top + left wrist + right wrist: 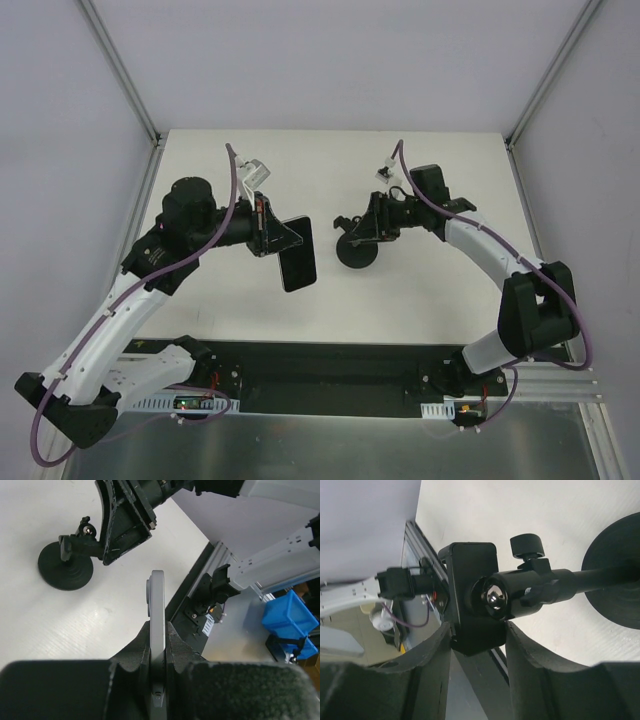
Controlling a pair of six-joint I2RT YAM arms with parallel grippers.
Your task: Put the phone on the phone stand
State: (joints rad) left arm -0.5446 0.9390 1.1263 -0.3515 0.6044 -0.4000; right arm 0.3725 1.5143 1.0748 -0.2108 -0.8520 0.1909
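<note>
Top external view: my two arms reach in over the white tabletop, one from each side.
My left gripper: pressed tight on the phone, pinching it by one end.
Phone from above: it sticks out past my left gripper's fingers, toward my arm bases. Its dark shiny screen faces up at the camera.
Left wrist view, my left gripper: I see the phone from its thin grey side. One black finger pushes on each flat face. The far end pokes straight out in front of my gripper.
Phone stand from my left gripper: the phone stand is ahead of my gripper and off to the left, well apart from the phone. Its round base sits flat on the tabletop.
My right gripper: closed in on the top of the phone stand, pinching the clamp head.
Right wrist view, my right gripper: the black clamp head sits right between my two fingers, and both fingers touch its sides.
Parts near my right gripper: a shiny ball joint is just past my fingertips, with a small round knob above it. The thin post runs off to the right, down to the round base.
Phone and stand: not together. The phone is at my left gripper and the stand is at my right gripper, with bare tabletop between them.
</note>
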